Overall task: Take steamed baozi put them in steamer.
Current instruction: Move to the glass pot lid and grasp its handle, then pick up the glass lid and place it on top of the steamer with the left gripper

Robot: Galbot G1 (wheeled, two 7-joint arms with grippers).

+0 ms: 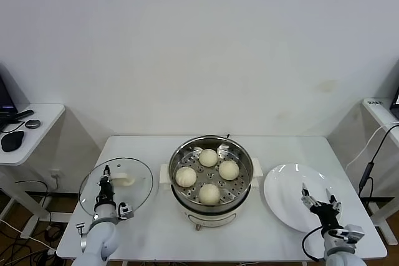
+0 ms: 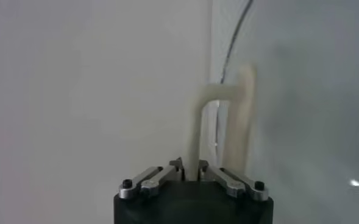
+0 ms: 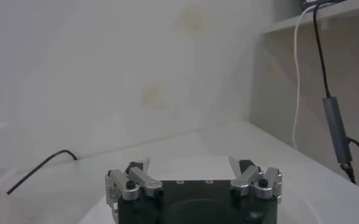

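Both grippers sit out over the table, about level with the pot. At nine o'clock the left gripper [image 1: 107, 189] pinches the handle of the glass lid [image 1: 138, 179], probably ready to cover the pot. At three o'clock the right gripper [image 1: 319, 199] hangs spread over the bare white plate [image 1: 280, 194]. All four steamed baozi [image 1: 209, 193] already rest in the central steamer [image 1: 239, 154].

Both arms reached out over the table. The left gripper [image 1: 106, 182] pointed up with its fingers looking pinched together, as far as I could tell. The right gripper [image 1: 318, 196] had fingers spread wide.
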